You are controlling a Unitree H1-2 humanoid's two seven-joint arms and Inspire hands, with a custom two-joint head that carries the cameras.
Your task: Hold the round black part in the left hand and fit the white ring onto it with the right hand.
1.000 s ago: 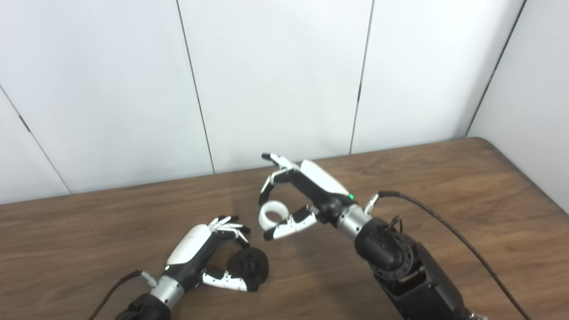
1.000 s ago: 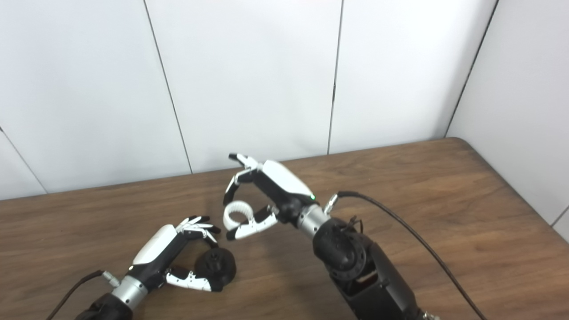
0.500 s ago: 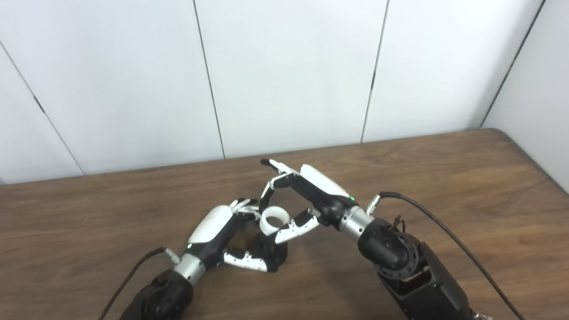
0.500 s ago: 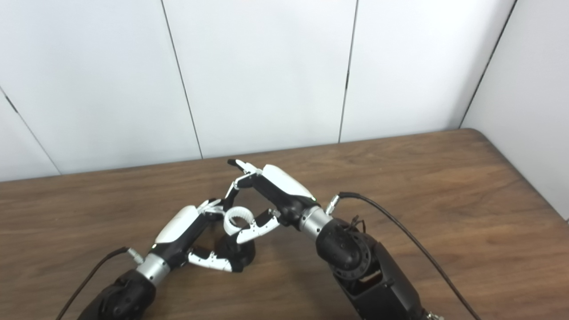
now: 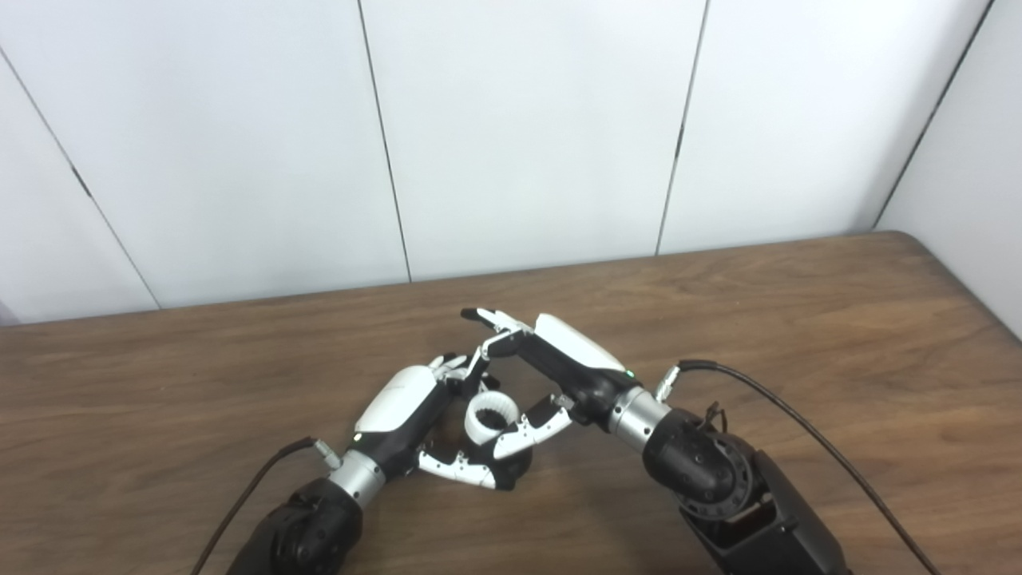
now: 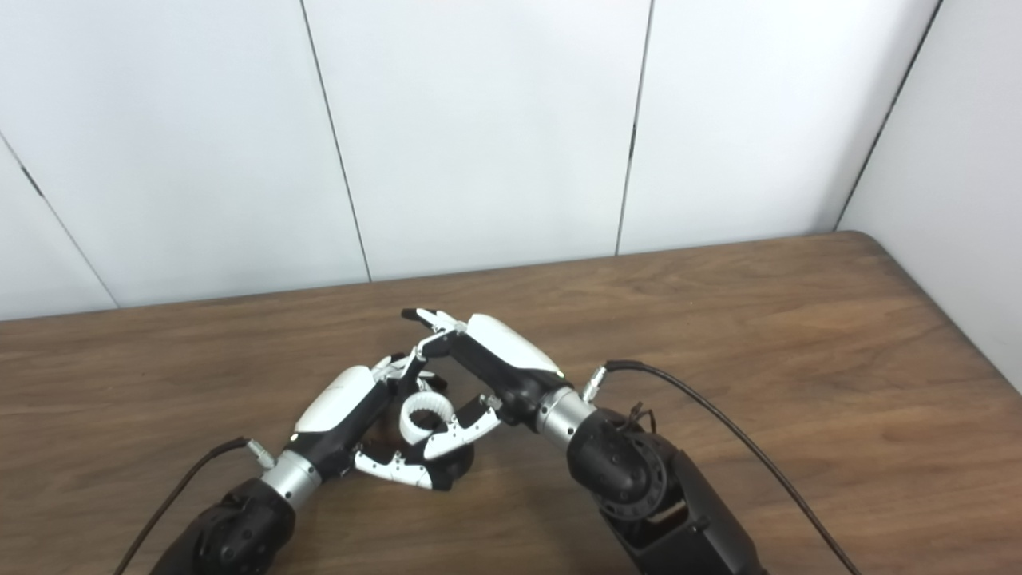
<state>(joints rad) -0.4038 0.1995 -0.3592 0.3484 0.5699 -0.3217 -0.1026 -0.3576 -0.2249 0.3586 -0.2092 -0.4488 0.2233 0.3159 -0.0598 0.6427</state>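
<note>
- Alignment is the job now: the right robot hand (image 5: 519,375) pinches the ring (image 5: 489,414) between thumb and fingers and holds it directly over the black part (image 6: 451,463), touching it or just above; which one cannot be told.
- Left robot hand (image 5: 415,419) is clenched around the black part low over the tabletop (image 5: 798,335). Only a dark edge of the part shows below the ring, in both views, so its top and any hub are hidden.
- Ring's opening faces up and a little toward the cameras. My judgement: it should be levelled to the part's top face before pressing, since a tilted ring would likely jam on one edge.
- Press down along the part's axis, gently, with the left robot hand kept firm so the part does not roll or slip in its grip.
- Right thumb lies under the ring's near side and may be caught between ring and part; I would shift the pinch to the ring's outer wall or release once the ring has started on.
- Fingers of the two robot hands are close together behind the ring; a collision there is the main risk.
- Writing: no brand, label or text is readable on anything. A small green light shows on the right robot hand near the wrist.
</note>
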